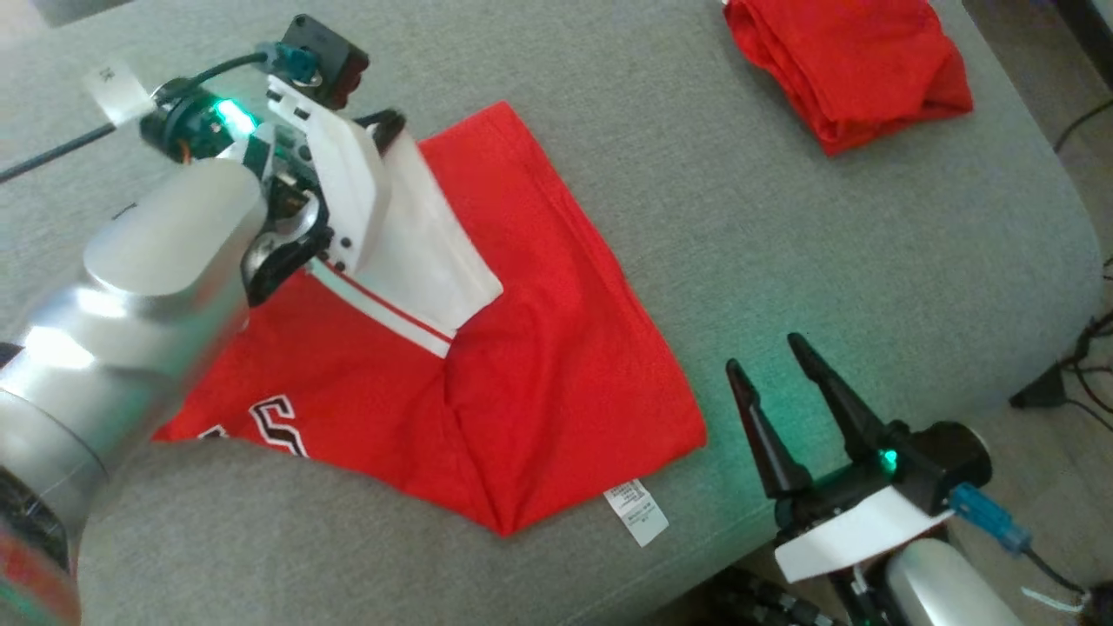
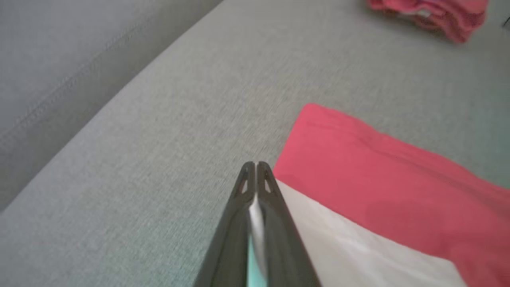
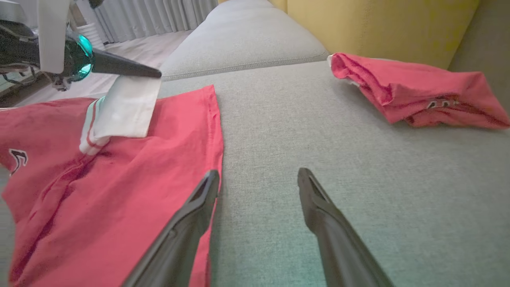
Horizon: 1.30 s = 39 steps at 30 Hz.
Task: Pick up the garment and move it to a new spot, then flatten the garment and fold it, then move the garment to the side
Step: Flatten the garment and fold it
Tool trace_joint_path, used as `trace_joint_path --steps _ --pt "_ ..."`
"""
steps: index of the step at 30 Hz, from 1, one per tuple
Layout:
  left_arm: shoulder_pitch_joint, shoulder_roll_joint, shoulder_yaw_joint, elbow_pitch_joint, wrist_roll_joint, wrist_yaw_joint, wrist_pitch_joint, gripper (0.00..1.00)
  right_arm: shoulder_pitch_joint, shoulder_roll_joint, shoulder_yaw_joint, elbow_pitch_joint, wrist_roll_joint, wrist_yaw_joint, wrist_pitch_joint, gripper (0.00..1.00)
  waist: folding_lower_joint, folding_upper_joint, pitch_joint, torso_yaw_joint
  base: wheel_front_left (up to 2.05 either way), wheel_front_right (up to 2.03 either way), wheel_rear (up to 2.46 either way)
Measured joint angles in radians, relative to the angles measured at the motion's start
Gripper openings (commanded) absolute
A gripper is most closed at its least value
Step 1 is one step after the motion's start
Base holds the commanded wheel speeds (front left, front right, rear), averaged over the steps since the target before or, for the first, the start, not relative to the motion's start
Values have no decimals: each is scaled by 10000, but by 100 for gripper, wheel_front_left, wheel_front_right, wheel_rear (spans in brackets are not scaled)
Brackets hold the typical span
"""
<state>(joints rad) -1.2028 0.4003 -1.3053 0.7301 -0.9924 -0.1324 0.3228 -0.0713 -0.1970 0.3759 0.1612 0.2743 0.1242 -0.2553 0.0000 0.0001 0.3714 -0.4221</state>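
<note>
The left fingers point(image 2: 279, 231) are pressed together, pinching the edge of the white sleeve point(image 1: 426, 252) of the red garment point(image 1: 539, 348); a thin strip of white cloth shows between them in the left wrist view. The sleeve hangs from their tips, raised a little off the red body beneath it. The garment itself lies spread on the grey sofa point(image 1: 783, 243), toward the robot's left, with white-edged lettering point(image 1: 278, 426) near the left arm and a small care label point(image 1: 637, 511) sticking out at its near corner.

The right fingers point(image 3: 322, 215) are spread wide and hold nothing. They hover by the sofa's front edge, just beside the garment's right hem. A second red garment point(image 1: 852, 61) lies bunched at the far right of the sofa, well apart.
</note>
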Motion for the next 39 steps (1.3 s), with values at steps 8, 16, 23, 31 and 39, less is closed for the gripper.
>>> trace_joint_path --steps 8,16,23,31,39 --pt "-244 -6 -73 -454 424 0 -2077 0 7 -650 1450 1032 1202 0 0 100 0 0 -274 498 0 0 0" --pt "-630 -31 -79 -328 784 0 -3484 0 -78 -1517 2905 1503 2537 0 0 100 -1 0 -444 977 0 0 0" --pt "-630 -69 -79 -92 874 0 -3774 0 -746 -1710 3511 1655 2953 0 0 45 0 0 -406 1179 0 0 0" --pt "-630 -90 -88 10 1032 0 -4502 0 -826 -2042 3975 1825 3421 0 0 0 0 0 -616 1244 0 0 0" --pt "-514 401 805 -754 355 0 -5726 0 -612 -3306 2157 -798 4993 0 0 0 0 0 -1639 1219 0 0 0"
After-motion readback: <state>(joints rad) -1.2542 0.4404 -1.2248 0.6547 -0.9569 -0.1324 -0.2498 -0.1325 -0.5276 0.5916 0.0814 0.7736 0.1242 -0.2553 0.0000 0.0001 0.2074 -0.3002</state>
